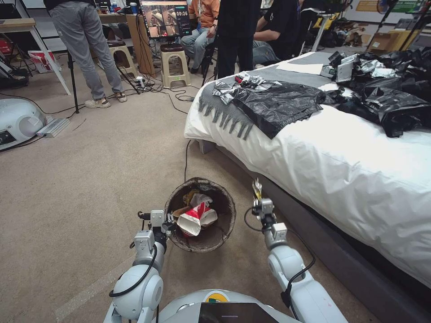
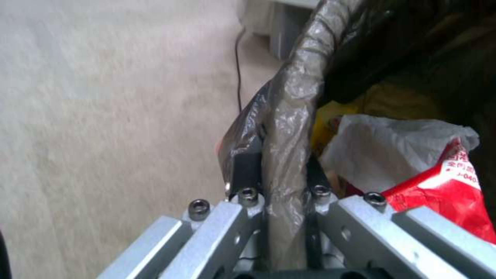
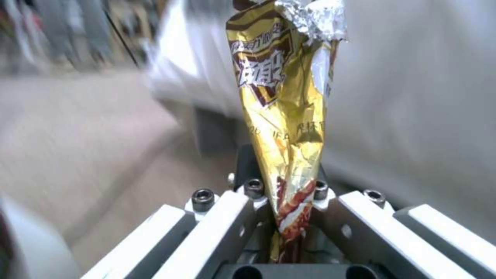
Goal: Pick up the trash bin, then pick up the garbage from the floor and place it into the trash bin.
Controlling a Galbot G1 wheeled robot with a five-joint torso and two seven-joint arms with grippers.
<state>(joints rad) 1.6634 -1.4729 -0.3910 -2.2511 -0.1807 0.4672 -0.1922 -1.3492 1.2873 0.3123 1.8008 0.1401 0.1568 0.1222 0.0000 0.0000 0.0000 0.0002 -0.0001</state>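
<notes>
Beige carpet (image 1: 90, 179) covered the floor. A bed (image 1: 350, 179) with white bedding stood on it; black plastic bags (image 1: 390, 89) lay on the bed. Beyond the bed's foot stood plastic stools (image 1: 174, 65) and a monitor (image 1: 165, 18).

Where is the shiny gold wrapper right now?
The gold wrapper is pinched in the right gripper, between the trash bin and the bed.
</notes>
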